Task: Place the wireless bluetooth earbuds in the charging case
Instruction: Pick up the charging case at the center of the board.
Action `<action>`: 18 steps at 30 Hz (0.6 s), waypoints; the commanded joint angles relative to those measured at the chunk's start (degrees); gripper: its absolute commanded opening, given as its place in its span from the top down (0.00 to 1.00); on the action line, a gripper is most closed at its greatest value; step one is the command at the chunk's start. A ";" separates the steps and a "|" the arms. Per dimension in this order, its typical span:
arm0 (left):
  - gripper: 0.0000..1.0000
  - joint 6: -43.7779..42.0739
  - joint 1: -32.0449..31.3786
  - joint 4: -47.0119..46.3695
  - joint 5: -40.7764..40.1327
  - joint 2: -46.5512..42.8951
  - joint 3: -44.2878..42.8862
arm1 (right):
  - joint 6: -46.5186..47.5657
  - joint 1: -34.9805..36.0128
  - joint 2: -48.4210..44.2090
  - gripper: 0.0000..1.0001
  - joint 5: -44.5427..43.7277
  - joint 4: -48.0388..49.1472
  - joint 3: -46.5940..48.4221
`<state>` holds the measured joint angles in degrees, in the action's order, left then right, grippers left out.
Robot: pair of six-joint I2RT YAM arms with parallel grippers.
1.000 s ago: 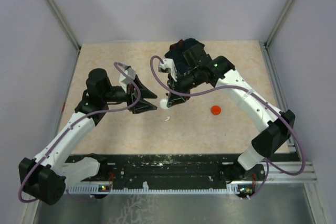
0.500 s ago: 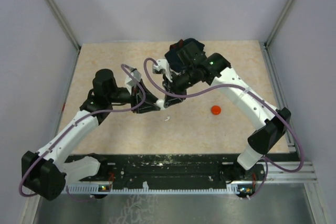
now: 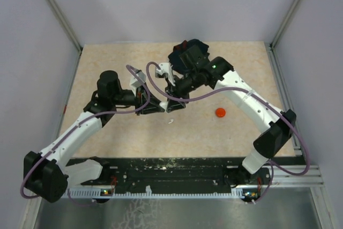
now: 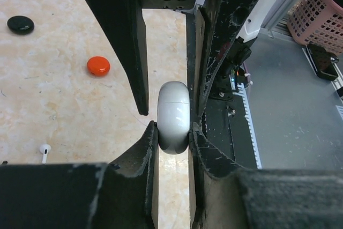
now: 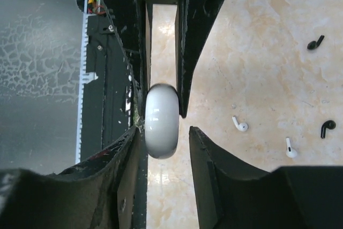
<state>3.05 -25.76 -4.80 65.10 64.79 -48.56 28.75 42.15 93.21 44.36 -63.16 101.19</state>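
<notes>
left hand (image 4: pixel 173 128): clamped on the charging case (image 4: pixel 173 112), both fingers pressed to its flat sides, case standing on edge, lid seam visible, lid closed
right hand (image 5: pixel 167 131): slack, jaws a little apart; one finger touches the case, the other stands clear with a gap showing
charging case: white round puck, up off the bench (image 3: pixel 123 63), between the two hands where they meet mid-bench
white earbuds (image 5: pixel 240 124): loose on the bench, two in the right wrist view, apart from each other and outside the case
black earbuds (image 5: pixel 327 128): two, loose on the bench, one near the white pair, one farther off
orange-red puck (image 3: pixel 220 112): flat on the bench, to the right of the hands, untouched
black puck (image 4: pixel 20 24): on the bench beyond the orange-red one, well apart from it
dark cloth (image 3: pixel 199 43): far edge of the bench, partly covered by the right arm
pink basket (image 4: pixel 319 9): off the bench, corner of the left wrist view
in the way: from above, fingers and purple cables (image 3: pixel 155 76) hide the case; in each wrist view the other hand's fingers block the far side
</notes>
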 commanded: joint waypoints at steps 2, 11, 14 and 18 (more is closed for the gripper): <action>1.00 4.91 -0.33 -7.49 -2.36 -2.98 2.91 | -2.77 -3.42 -7.69 0.53 7.36 11.73 -7.32; 1.00 21.18 -0.30 -32.75 -14.24 -10.33 14.33 | -20.63 -7.94 -20.57 0.48 16.23 46.72 -30.24; 1.00 23.33 -0.32 -36.18 -14.95 -11.08 15.30 | -25.91 -8.05 -21.97 0.48 16.74 55.95 -34.51; 0.99 26.15 -0.26 -40.53 -13.71 -10.80 15.50 | -32.80 -8.05 -21.57 0.48 17.47 66.28 -37.89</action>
<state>24.23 -25.80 -35.73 52.16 54.57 -33.43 5.43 34.41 72.79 58.85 -15.00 65.25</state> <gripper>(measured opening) 0.260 0.515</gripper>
